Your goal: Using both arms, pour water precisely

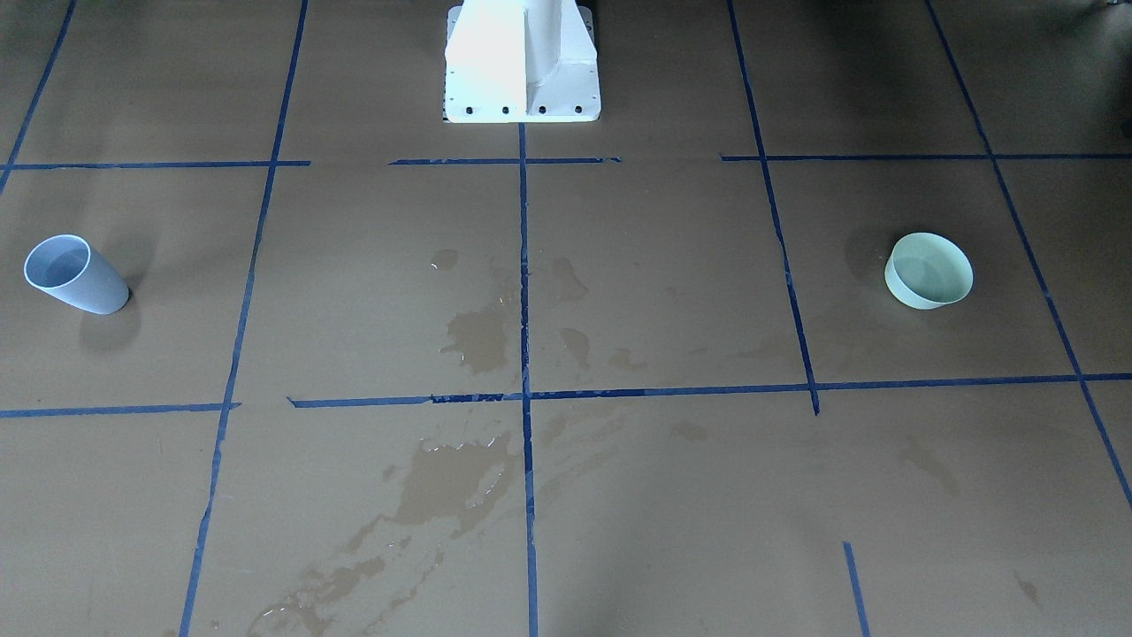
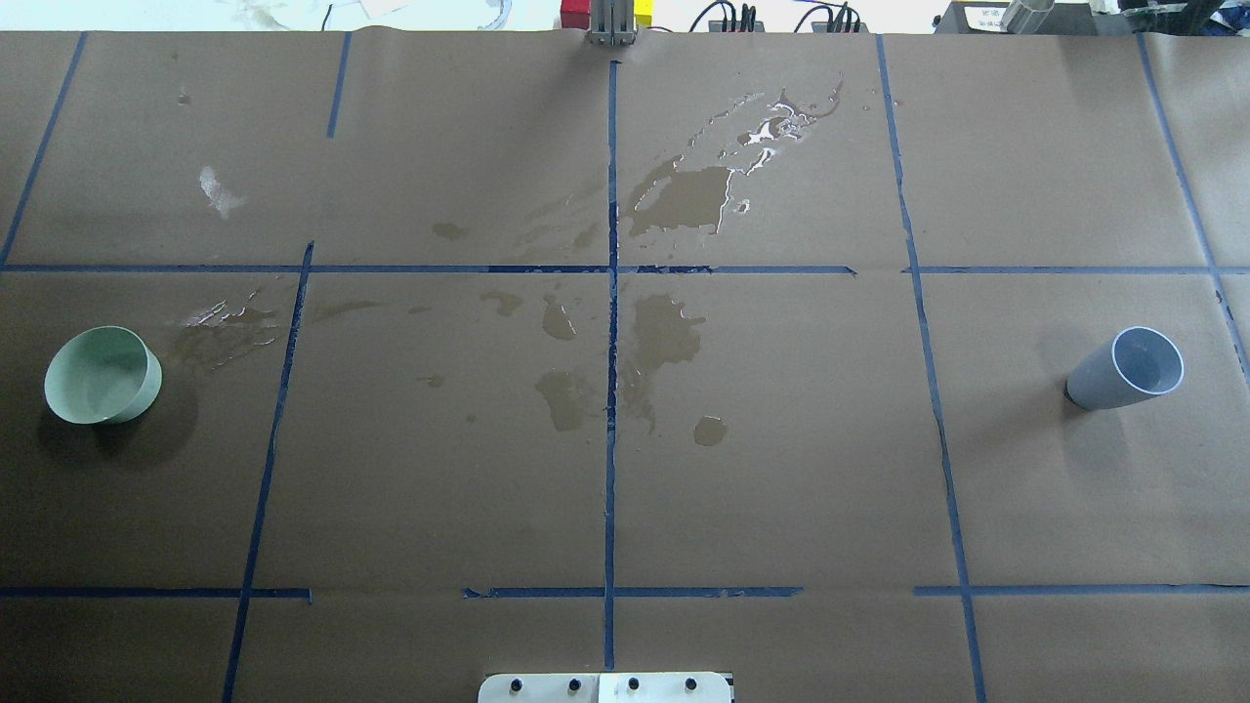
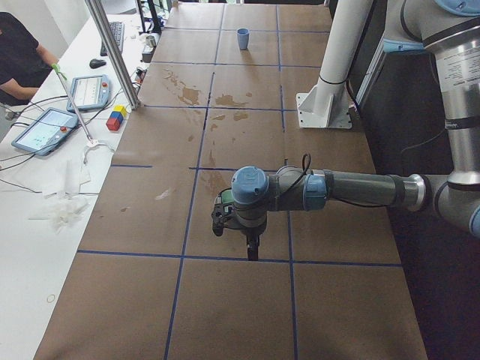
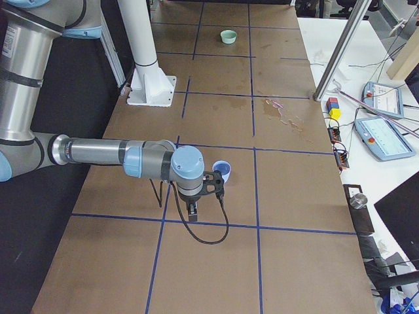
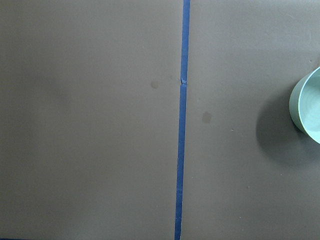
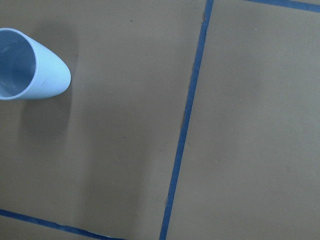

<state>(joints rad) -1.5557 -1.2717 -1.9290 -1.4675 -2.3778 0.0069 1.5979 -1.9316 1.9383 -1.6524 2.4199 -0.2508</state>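
A pale blue cup [image 1: 75, 274] stands on the brown paper on my right side [image 2: 1123, 369]; it also shows in the right wrist view [image 6: 30, 65]. A pale green bowl [image 1: 929, 270] stands on my left side [image 2: 103, 376], at the edge of the left wrist view [image 5: 307, 107]. Spilled water [image 2: 767, 132] glints in thin pools beyond the table's middle. My left gripper [image 3: 251, 244] hangs over the paper beside the bowl. My right gripper [image 4: 193, 208] hangs beside the cup [image 4: 222, 171]. I cannot tell whether either is open or shut. Neither holds anything that I can see.
Dark wet stains [image 2: 674, 195] spread over the paper around the centre tape line. The white pedestal [image 1: 522, 62] stands at the robot's side of the table. A metal post [image 3: 112, 52], tablets and a seated person [image 3: 19, 52] are along the far side.
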